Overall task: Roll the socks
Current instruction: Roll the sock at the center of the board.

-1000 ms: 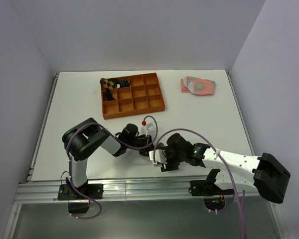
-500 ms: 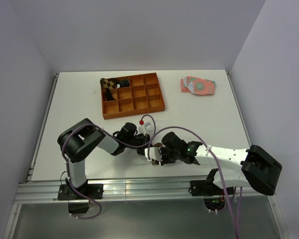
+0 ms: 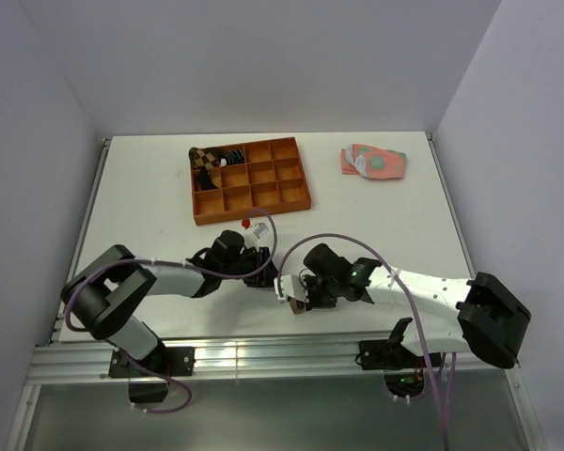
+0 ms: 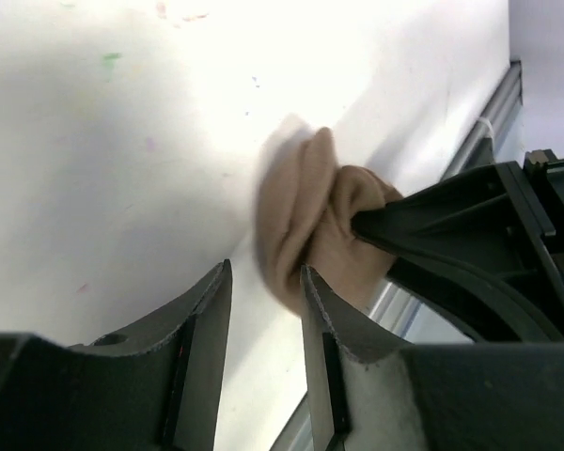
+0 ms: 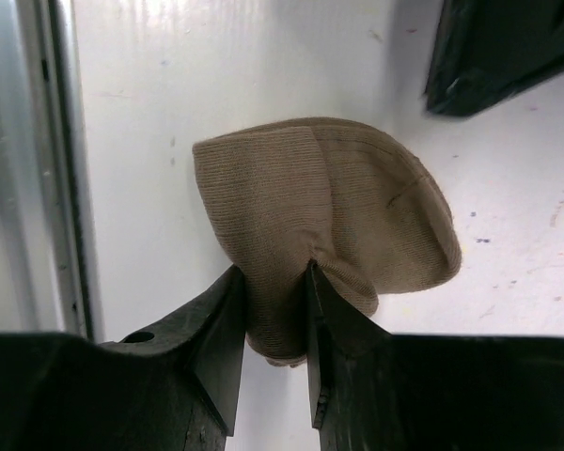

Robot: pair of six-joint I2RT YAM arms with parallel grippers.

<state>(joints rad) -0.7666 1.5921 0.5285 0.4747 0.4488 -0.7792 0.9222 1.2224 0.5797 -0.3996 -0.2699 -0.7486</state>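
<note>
Mid-task: tan sock [image 5: 329,207] is a loose wad near the table [image 3: 404,235] front edge, clamped tight in the right gripper [image 5: 271,282], left gripper [image 4: 266,282] jaws slightly apart and empty beside it, roll not yet finished, black striped sock [image 3: 230,154] in orange tray [image 3: 254,214].

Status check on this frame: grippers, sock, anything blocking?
Right gripper shut on bunched tan-brown fabric sock. Left gripper slightly open, empty, just short of the sock. Nothing between them.

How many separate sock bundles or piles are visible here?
5: tan sock pinched in the right fingers near the front edge; checkered roll, black striped sock and black sock in the tray's far-left corner; pink-and-green pile far right. More may be hidden.
</note>
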